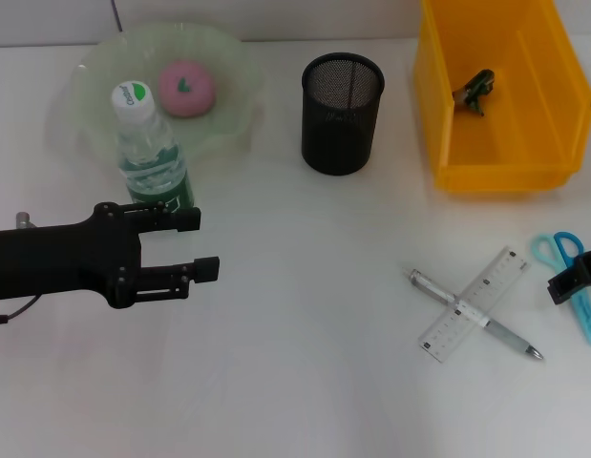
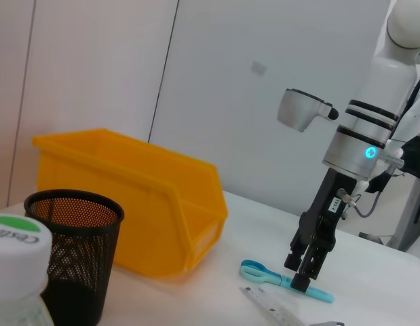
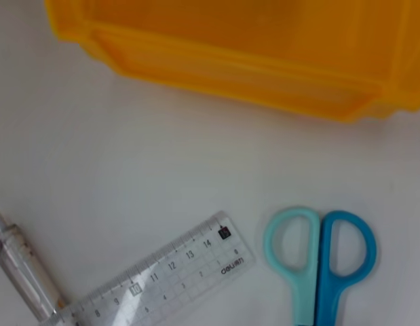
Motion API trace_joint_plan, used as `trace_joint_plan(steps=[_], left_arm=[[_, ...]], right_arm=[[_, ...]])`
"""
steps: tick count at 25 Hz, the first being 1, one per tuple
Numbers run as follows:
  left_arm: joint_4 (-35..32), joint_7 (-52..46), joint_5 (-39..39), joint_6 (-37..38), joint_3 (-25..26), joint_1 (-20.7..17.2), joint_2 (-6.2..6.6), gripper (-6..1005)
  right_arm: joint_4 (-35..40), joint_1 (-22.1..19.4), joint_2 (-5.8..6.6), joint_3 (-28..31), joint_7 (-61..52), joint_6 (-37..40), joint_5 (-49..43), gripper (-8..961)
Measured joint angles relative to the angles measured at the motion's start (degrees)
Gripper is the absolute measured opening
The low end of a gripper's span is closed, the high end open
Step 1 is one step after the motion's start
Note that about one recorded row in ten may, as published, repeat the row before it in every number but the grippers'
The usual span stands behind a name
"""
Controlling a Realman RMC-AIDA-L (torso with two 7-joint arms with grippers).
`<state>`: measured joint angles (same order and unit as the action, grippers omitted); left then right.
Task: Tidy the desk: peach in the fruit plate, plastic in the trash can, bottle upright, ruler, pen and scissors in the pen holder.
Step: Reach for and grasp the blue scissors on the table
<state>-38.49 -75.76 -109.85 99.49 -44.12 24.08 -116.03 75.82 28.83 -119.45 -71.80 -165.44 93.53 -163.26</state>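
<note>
White desk (image 1: 305,315) fills the head view. At ten o'clock the peach (image 1: 186,88) lies in the fruit plate (image 1: 94,72), the bottle (image 1: 150,151) upright at its near edge. At twelve stands the pen holder (image 1: 342,113); at one, the trash can (image 1: 496,95) holds the plastic (image 1: 476,91). At four, the ruler (image 1: 474,303) crosses the pen (image 1: 472,313). The right gripper (image 2: 306,270) hangs over the scissors (image 1: 572,281), fingers wide apart. The left gripper (image 1: 198,244), at eight, has fingers apart, holding nothing.
</note>
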Motion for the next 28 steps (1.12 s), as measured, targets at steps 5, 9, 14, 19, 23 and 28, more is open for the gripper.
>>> trace_joint_plan(steps=[5, 9, 14, 19, 23, 28], left_arm=[[-0.1, 0.0, -0.2, 0.0, 0.0, 0.0, -0.10, 726], [-0.1, 0.0, -0.2, -0.1, 0.0, 0.0, -0.11, 725], [0.0, 0.0, -0.2, -0.1, -0.1, 0.0, -0.14, 725], [0.0, 0.0, -0.2, -0.2, -0.2, 0.0, -0.20, 725], [0.0, 0.0, -0.2, -0.3, -0.1, 0.0, -0.24, 726], [0.0, 0.1, -0.2, -0.3, -0.3, 0.0, -0.25, 726]], right_arm=[[-0.3, 0.0, 0.09, -0.3, 0.2, 0.0, 0.0, 737], [-0.3, 0.1, 0.10, -0.3, 0.2, 0.0, 0.0, 640], [-0.6, 0.1, 0.10, -0.4, 0.3, 0.0, 0.0, 483], [-0.7, 0.1, 0.10, -0.3, 0.3, -0.1, 0.0, 371], [-0.9, 0.0, 0.10, 0.0, 0.3, -0.4, 0.0, 369], [-1.9, 0.0, 0.10, 0.1, 0.4, -1.1, 0.1, 366]])
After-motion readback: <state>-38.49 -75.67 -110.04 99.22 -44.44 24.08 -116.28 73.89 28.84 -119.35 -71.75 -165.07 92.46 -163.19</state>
